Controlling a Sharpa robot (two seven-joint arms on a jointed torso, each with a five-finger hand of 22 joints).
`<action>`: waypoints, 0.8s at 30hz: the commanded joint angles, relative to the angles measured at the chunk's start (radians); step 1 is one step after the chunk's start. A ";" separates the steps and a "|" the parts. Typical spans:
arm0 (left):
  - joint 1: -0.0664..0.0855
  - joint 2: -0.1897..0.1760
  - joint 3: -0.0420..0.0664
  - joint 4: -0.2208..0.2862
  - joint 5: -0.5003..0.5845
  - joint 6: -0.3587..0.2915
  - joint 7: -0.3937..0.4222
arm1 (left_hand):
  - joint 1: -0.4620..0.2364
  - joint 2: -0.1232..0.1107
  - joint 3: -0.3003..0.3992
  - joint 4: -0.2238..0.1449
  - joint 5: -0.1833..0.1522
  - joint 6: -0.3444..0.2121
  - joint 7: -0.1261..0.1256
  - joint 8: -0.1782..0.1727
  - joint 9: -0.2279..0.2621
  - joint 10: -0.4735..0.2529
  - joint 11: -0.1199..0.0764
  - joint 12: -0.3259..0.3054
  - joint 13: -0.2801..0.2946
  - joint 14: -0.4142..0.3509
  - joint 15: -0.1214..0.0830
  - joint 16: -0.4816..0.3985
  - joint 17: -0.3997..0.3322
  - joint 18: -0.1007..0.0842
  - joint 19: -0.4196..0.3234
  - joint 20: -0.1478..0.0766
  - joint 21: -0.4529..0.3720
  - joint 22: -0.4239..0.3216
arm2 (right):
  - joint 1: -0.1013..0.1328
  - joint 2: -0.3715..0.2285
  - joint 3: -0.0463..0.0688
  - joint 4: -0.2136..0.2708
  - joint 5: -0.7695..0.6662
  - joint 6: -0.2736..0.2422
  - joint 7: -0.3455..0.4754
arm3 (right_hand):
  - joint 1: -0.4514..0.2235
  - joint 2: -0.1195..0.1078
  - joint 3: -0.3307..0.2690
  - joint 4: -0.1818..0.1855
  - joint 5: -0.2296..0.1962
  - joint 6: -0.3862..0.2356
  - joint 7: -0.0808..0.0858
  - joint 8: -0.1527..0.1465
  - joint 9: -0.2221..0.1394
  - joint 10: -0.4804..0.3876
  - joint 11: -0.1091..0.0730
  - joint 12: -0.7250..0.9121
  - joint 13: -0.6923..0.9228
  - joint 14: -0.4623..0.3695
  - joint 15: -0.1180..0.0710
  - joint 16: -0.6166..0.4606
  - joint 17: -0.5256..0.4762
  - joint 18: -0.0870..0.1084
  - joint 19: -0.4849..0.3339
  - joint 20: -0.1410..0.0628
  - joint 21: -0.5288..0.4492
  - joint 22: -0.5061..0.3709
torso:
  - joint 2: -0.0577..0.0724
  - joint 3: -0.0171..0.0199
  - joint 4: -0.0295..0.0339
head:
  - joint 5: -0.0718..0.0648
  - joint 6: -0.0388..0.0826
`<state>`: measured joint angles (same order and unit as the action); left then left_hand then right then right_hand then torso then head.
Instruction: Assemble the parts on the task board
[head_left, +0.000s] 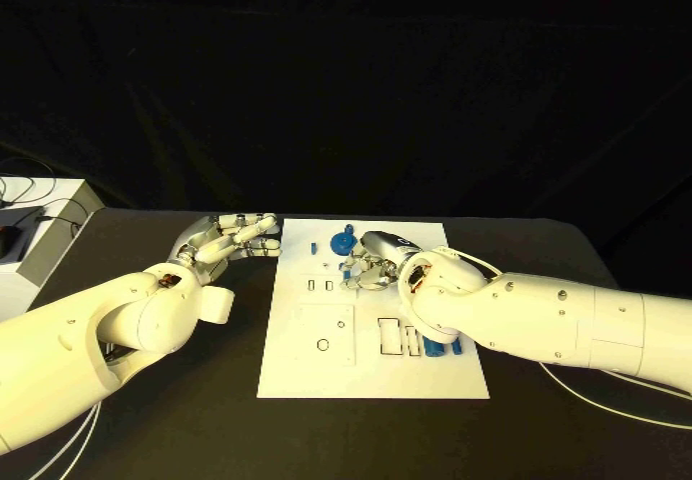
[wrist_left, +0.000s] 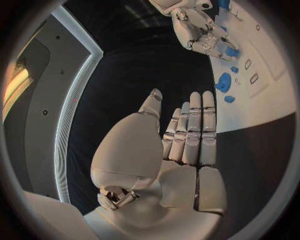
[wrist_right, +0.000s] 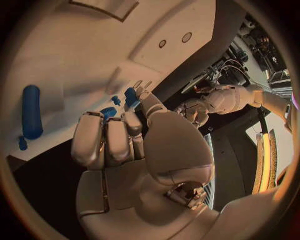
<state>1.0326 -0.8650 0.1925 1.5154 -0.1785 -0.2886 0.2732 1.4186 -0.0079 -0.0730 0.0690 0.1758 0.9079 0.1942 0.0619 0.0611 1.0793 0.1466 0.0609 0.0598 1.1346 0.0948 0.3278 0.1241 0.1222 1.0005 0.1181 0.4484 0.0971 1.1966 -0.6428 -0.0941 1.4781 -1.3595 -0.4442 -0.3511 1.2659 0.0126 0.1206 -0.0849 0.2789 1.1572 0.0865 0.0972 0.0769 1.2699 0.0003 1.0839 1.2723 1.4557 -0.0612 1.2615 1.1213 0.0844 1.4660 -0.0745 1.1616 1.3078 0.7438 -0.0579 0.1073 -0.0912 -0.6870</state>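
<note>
Both hands are at work: the right hand (head_left: 378, 262) curls over small blue parts (head_left: 343, 243) on the task board (head_left: 372, 372), apparently mid-pick though its grip cannot be told, while the left hand (head_left: 228, 238) hovers open beside the board, and next the right hand opens.

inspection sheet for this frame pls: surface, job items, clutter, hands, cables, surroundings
Surface: black table, task board in the middle.
Job's things: blue parts on the board's far end, one a gear-like piece; more blue parts by the right forearm; a long blue cylinder lies on the board.
Clutter: nothing seen.
Hands: left hand off the board's left edge, fingers straight, holding nothing. Right hand over the board, fingers curled by small blue parts; whether it holds one cannot be told.
Cables: white cables under the right arm.
Surroundings: white box with dark leads at far left.
</note>
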 joint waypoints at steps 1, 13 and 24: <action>0.000 0.002 0.001 0.001 -0.001 0.016 0.003 | 0.007 0.003 -0.001 -0.003 -0.004 -0.002 0.000 -0.001 0.000 -0.007 0.001 0.002 0.000 0.001 -0.001 0.002 -0.001 -0.007 -0.002 -0.002 0.004 -0.001 | -0.006 0.004 0.000 0.006 -0.052 0.014 -0.041 | -0.007 0.001 0.000 0.006 0.003 0.013 0.000 0.003 0.001 -0.005 -0.005 -0.006 -0.001 0.001 -0.007 -0.005 -0.001 -0.006 0.051 -0.007 -0.004 0.158 | 0.000 0.0017 -0.0009 | 0.001 -0.004; 0.000 0.001 0.001 -0.001 -0.001 0.017 0.003 | 0.007 0.003 -0.001 -0.003 -0.004 -0.002 0.000 -0.001 0.000 -0.007 0.001 0.002 0.000 0.001 -0.001 0.002 -0.001 -0.007 -0.002 -0.002 0.004 -0.001 | -0.021 0.010 -0.001 0.006 -0.095 -0.005 -0.057 | -0.010 -0.002 -0.002 0.011 0.006 0.012 0.000 0.002 0.001 -0.005 -0.004 -0.008 -0.002 0.001 -0.007 -0.009 -0.006 -0.006 0.051 -0.007 -0.009 0.157 | 0.000 0.0016 -0.0020 | 0.001 -0.008; -0.001 -0.001 0.001 -0.003 -0.001 0.018 0.002 | 0.007 0.003 -0.001 -0.003 -0.004 -0.002 0.000 -0.001 0.000 -0.007 0.001 0.002 0.000 0.001 -0.001 0.002 -0.001 -0.007 -0.002 -0.002 0.004 -0.001 | -0.031 0.012 -0.001 0.000 -0.136 -0.030 -0.066 | -0.011 -0.006 -0.002 0.015 0.008 0.012 0.001 0.001 0.001 -0.007 -0.004 -0.011 -0.004 0.002 -0.007 -0.010 -0.007 -0.006 0.051 -0.007 -0.010 0.157 | -0.001 0.0007 -0.0004 | 0.001 -0.012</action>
<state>1.0317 -0.8665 0.1925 1.5119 -0.1785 -0.2883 0.2718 1.4186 -0.0079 -0.0730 0.0690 0.1758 0.9078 0.1943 0.0618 0.0611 1.0793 0.1466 0.0609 0.0598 1.1346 0.0948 0.3278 0.1241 0.1222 1.0005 0.1181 0.4484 0.0972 1.1677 -0.6309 -0.0943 1.4803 -1.4599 -0.4649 -0.4061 1.2570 0.0029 0.1187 -0.0752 0.2850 1.1594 0.0843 0.0960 0.0770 1.2666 -0.0028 1.0788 1.2693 1.4557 -0.0611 1.2576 1.1150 0.0844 1.4659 -0.0745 1.1579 1.3074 0.7427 -0.0563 0.1064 -0.0899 -0.6985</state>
